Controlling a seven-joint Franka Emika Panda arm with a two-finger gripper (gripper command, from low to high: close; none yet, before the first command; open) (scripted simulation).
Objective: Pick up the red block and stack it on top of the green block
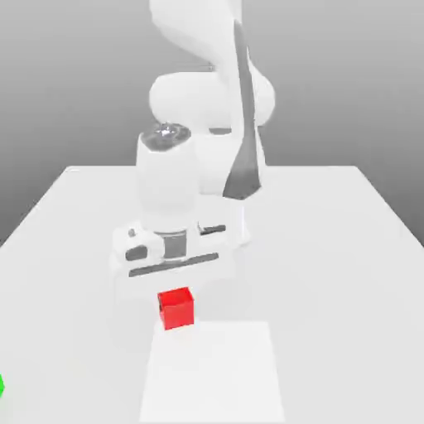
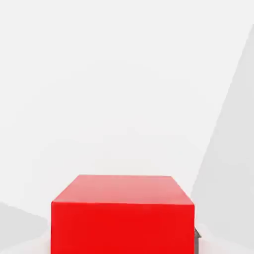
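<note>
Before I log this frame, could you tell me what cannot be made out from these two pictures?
- The green block: exterior view, cut off by the left edge, leaving a sliver; its shape is unreadable.
- The red block: hand view, its lower part is cut off by the picture edge.
- The gripper: exterior view, its fingertips are hidden behind the red block and the hand's body, so contact cannot be confirmed there.

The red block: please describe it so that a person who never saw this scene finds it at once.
Find the white robot arm on the white table. Just below its hand, in the exterior view, sits the red block, a small cube. It is bright red, unlike the green block at that view's lower left edge.
</note>
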